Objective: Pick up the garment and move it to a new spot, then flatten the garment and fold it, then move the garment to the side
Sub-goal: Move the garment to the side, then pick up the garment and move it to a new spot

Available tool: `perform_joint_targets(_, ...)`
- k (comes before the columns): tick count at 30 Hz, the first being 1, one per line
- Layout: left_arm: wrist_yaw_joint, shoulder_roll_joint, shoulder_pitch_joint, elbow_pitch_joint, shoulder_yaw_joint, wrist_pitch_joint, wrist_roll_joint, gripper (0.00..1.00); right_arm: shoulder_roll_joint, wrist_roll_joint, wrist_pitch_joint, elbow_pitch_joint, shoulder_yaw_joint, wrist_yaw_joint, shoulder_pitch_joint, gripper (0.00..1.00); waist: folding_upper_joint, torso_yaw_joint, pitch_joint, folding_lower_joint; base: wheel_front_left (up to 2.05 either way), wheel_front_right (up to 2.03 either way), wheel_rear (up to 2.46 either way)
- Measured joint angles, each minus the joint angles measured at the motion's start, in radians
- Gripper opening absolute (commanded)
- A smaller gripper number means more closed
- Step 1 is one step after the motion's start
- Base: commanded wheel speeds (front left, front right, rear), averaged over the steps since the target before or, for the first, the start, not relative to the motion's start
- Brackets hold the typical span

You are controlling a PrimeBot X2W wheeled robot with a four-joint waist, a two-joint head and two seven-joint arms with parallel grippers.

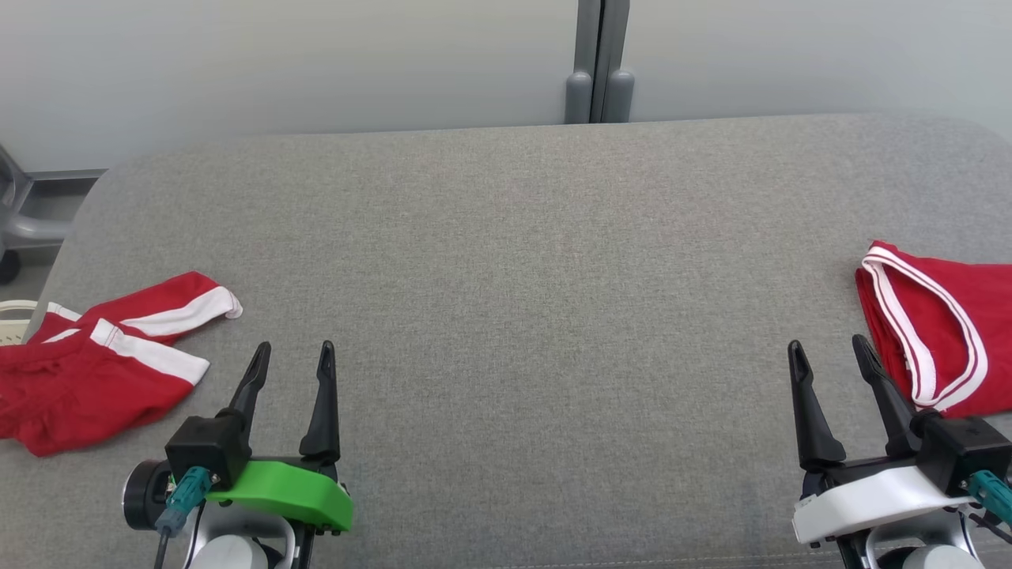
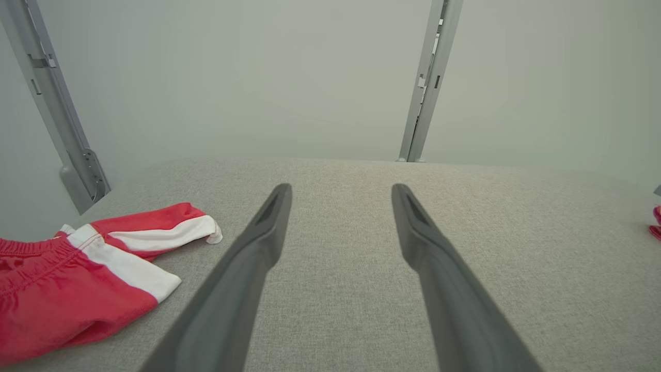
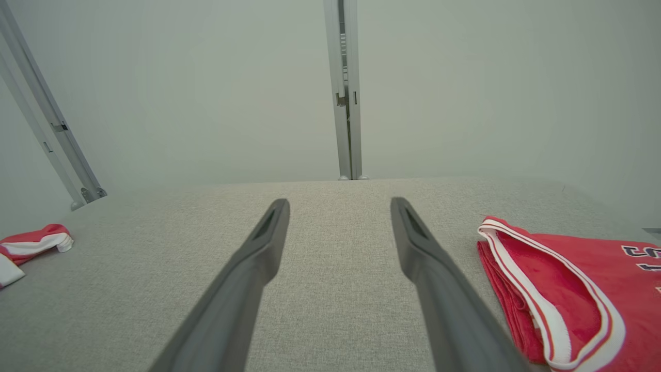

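Observation:
A crumpled red garment with white stripes (image 1: 103,359) lies at the left edge of the grey table; it shows as red shorts (image 2: 77,274) in the left wrist view and as a small patch (image 3: 31,245) in the right wrist view. A folded red jersey with white trim (image 1: 941,324) rests at the right edge, and its dark lettering (image 3: 645,256) is partly visible. My left gripper (image 1: 292,356) stands open just right of the shorts, touching nothing. My right gripper (image 1: 830,352) stands open just left of the jersey, empty.
The grey fabric-covered table (image 1: 522,261) runs from edge to edge between the two garments. A pale wall with a grey vertical post (image 1: 598,63) stands behind its far edge. A grey frame leg (image 1: 20,213) sits off the left side.

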Motion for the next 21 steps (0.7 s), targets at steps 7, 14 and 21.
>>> perform_joint_targets(7,0.008,0.005,0.000,0.003,0.002,0.001,-0.006,1.00,0.001,0.003,0.009,-0.008,-0.007,0.000,0.012,1.00,0.0000,-0.005,-0.010,0.0000,0.00,0.00,0.00)
perform_joint_targets(14,0.013,0.008,0.004,0.001,0.000,0.002,-0.009,1.00,0.002,0.016,0.010,-0.007,0.000,0.000,0.012,1.00,0.0000,-0.015,-0.015,0.0000,0.00,0.00,0.00)
perform_joint_targets(21,0.020,0.012,0.005,0.000,-0.002,0.003,-0.013,1.00,0.002,0.020,0.011,-0.006,0.002,0.000,0.012,1.00,0.0000,-0.020,-0.016,0.0000,0.00,0.00,0.00)
